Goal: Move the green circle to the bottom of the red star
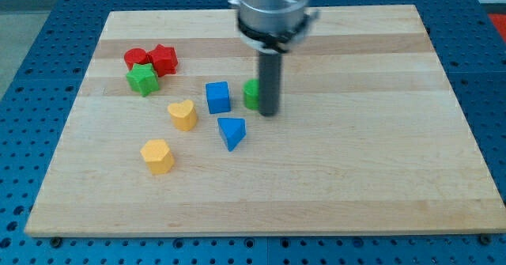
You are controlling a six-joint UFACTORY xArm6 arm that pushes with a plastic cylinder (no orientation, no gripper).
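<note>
1. A pale wooden board (356,162) lies on a blue perforated bench, and all the blocks sit on the board's left half.
2. I have no fingers to close or release, only a dark rod; my tip (269,112) rests on the wood, touching the right side of the green circle (251,94), which the rod partly hides.
3. The green circle stands just right of the blue cube (218,97) and above the blue triangle (231,132).
4. The red star (164,59) is well off to the view's left, beside a red round block (136,58), with the green star (143,79) just below them.
5. The circle looks light, rigid and smooth-walled; I judge it would slip sideways off an off-centre push, so contact should be square on its wall, opposite the way it must go.
6. The spot below the red star is crowded by the green star, and the yellow heart (183,115) lies near the route.
</note>
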